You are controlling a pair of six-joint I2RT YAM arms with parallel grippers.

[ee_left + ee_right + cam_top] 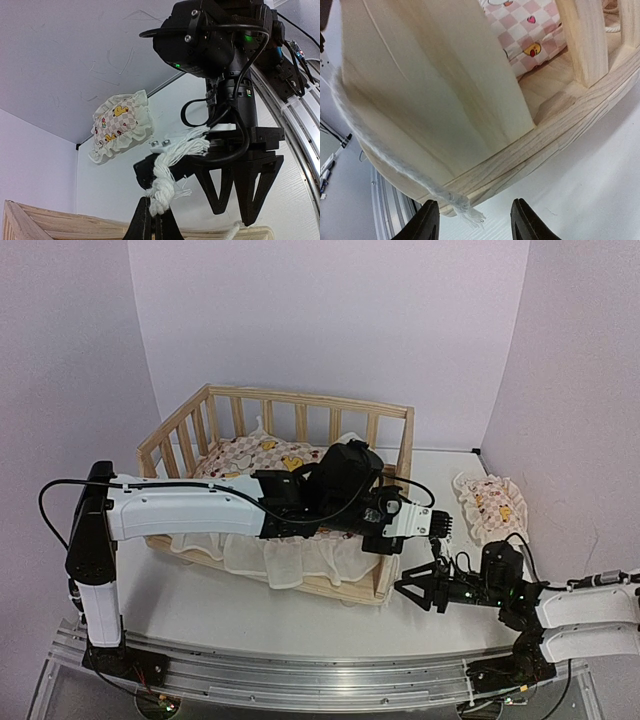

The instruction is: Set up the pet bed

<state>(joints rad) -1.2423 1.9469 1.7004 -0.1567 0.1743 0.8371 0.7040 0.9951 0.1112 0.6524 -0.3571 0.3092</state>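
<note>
The pet bed (385, 425), a light-wood frame with slatted rails, stands in the middle with a pink-checkered duck cushion (265, 455) inside. My left gripper (441, 525) reaches past the bed's front right corner. In the left wrist view it (151, 204) is shut on the knotted end of a white rope (167, 172). My right gripper (420, 585) is open just right of that corner. In the right wrist view its fingers (427, 222) straddle the frayed end of a thin white cord (465, 206) that runs across the bed's corner post (435, 95).
The small matching pillow (490, 502) lies on the table right of the bed, also in the left wrist view (120, 125). The cushion's white ruffle (300, 560) hangs over the bed's front edge. The right arm's gripper (235, 195) sits close behind the left gripper's rope.
</note>
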